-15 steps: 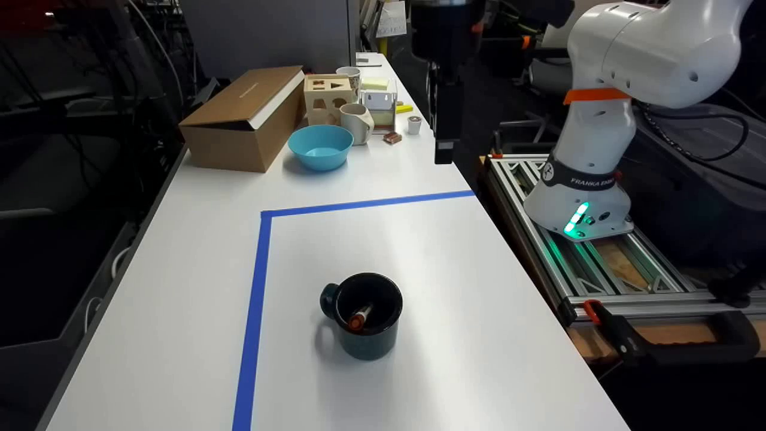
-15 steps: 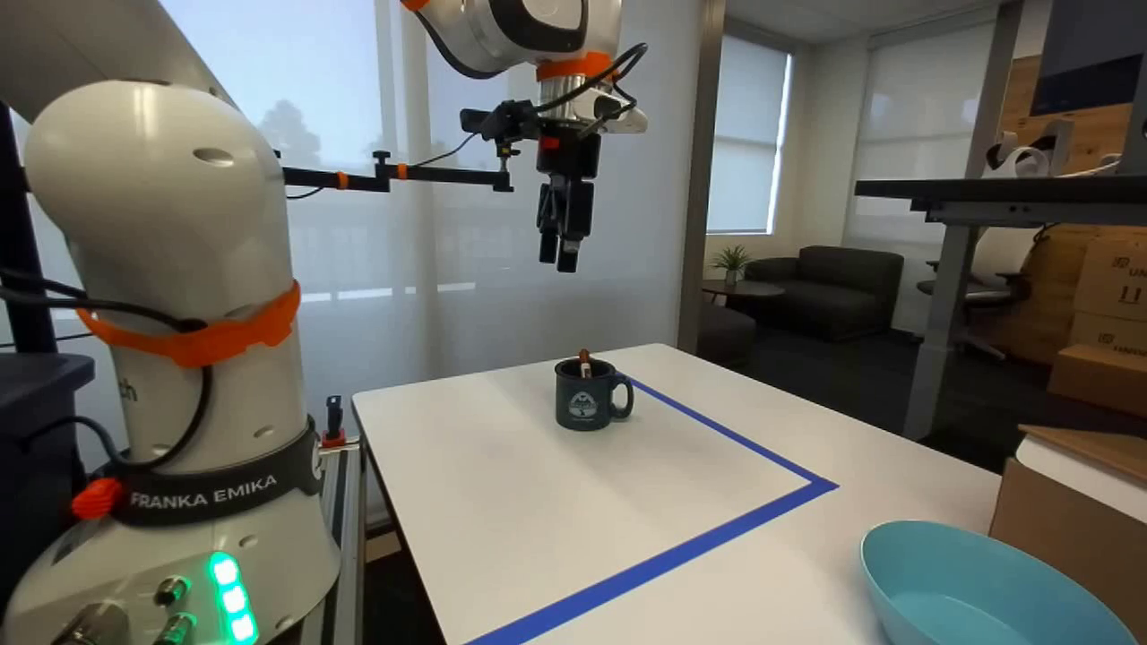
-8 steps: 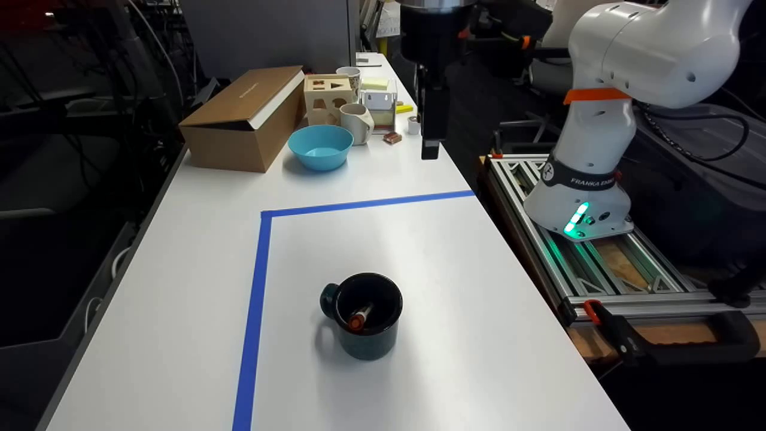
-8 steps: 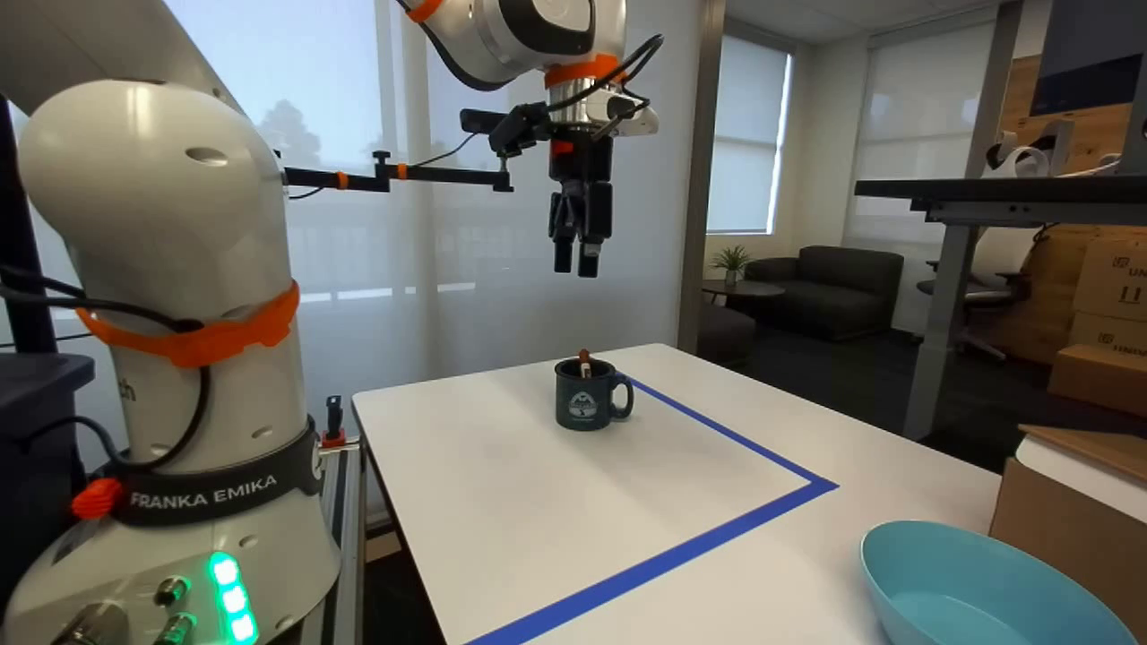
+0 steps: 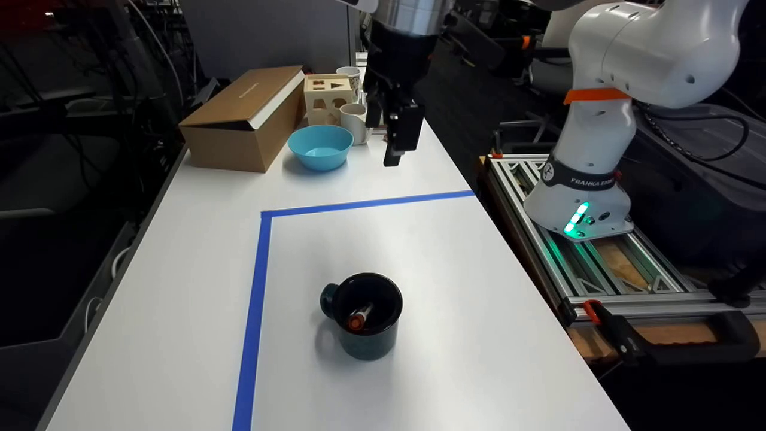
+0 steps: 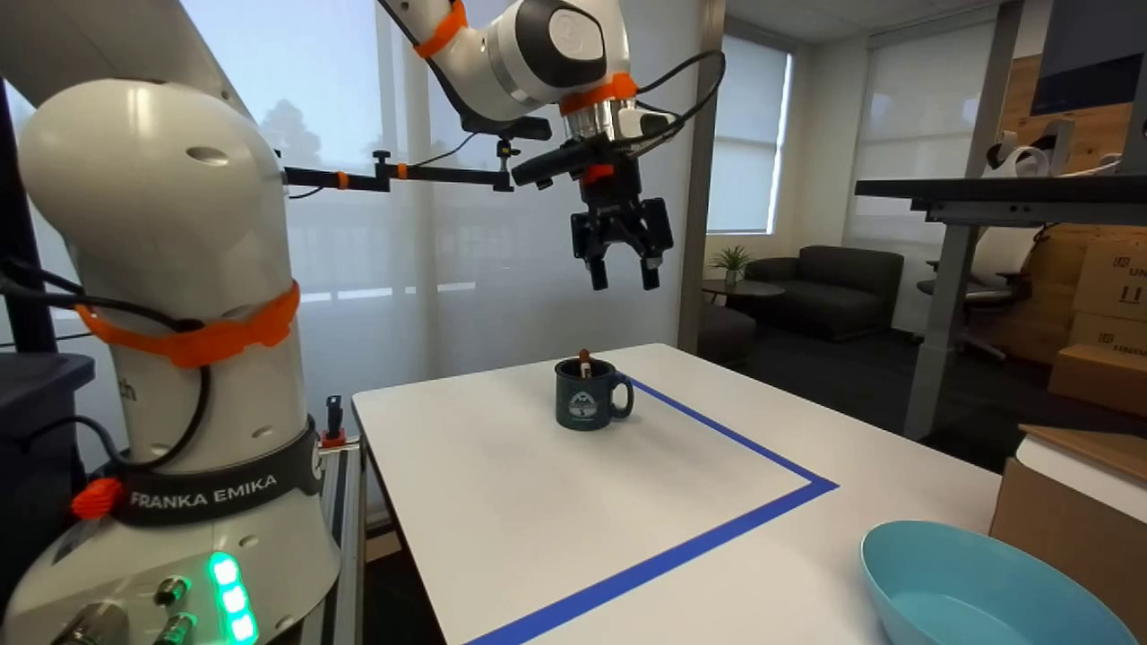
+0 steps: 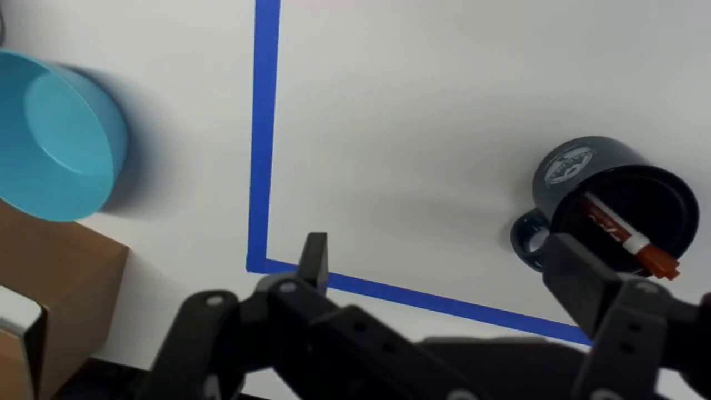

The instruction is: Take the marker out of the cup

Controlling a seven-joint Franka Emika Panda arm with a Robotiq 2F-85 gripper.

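The cup (image 5: 368,346), a dark teal mug, stands upright on the white table inside the blue tape; it also shows in an exterior view (image 6: 581,408) and at the right of the wrist view (image 7: 575,166). The marker (image 5: 358,320) leans inside it, its orange-red end at the rim (image 6: 584,356); the wrist view shows its red body and white band (image 7: 622,233). My gripper (image 6: 625,274) is open and empty, well above the table and apart from the cup. In the wrist view its fingers (image 7: 444,258) are wide apart, one overlapping the cup's handle side.
A light blue bowl (image 5: 321,149) stands beyond the tape, next to a cardboard box (image 5: 227,140). A wooden shape box (image 5: 327,99) and a cream mug (image 5: 356,123) stand behind it. Blue tape (image 6: 681,551) marks an area on the table.
My gripper has moved over toward the table's middle, turned about its axis and tilted, so both fingers now show spread in an exterior view. The cup and marker have not moved.
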